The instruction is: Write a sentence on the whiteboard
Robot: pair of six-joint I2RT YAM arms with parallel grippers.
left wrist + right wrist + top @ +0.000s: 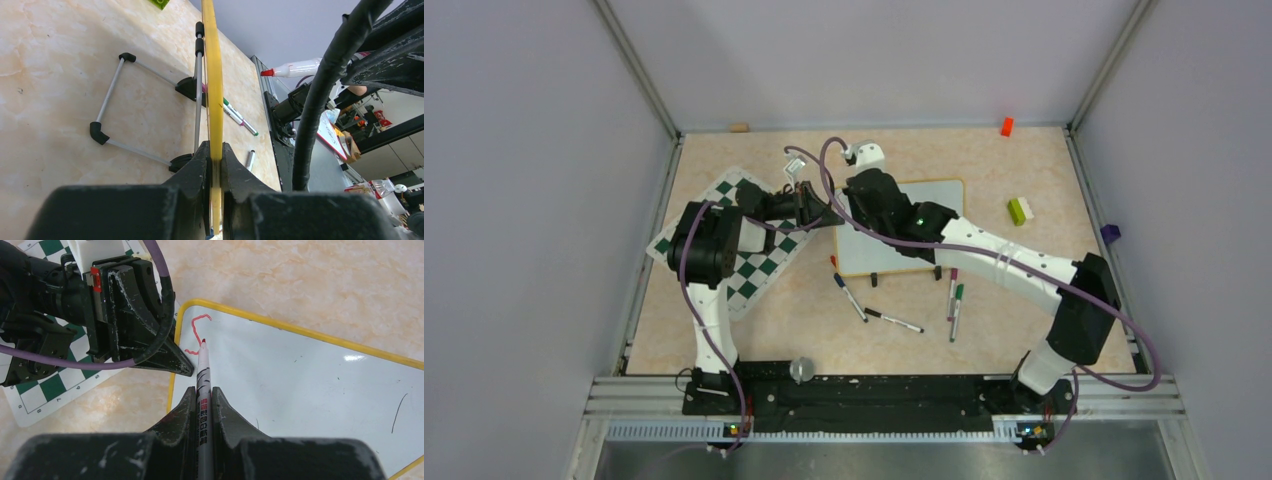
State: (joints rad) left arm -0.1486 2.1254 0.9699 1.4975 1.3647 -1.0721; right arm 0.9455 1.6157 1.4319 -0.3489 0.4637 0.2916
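The whiteboard (pixel 939 195) has a yellow-looking frame (pixel 300 332) and stands on black feet (pixel 187 87). My left gripper (pixel 829 212) is shut on its left frame edge (pixel 215 75), jaws tight on both sides (pixel 215 147). My right gripper (pixel 202 390) is shut on a red marker (pixel 202 370), over the board's upper left corner (pixel 864 195). The marker's tip is just off the board beside a short red stroke (pixel 197 327). That stroke is all of the sentence that shows; no whole word is readable.
A green-and-white chessboard mat (pixel 744 250) lies left of the board, under the left arm. Several loose markers (pixel 894 320) lie in front of the board. A green-and-white block (pixel 1021 210) and an orange block (pixel 1006 126) lie at the right. Walls enclose the table.
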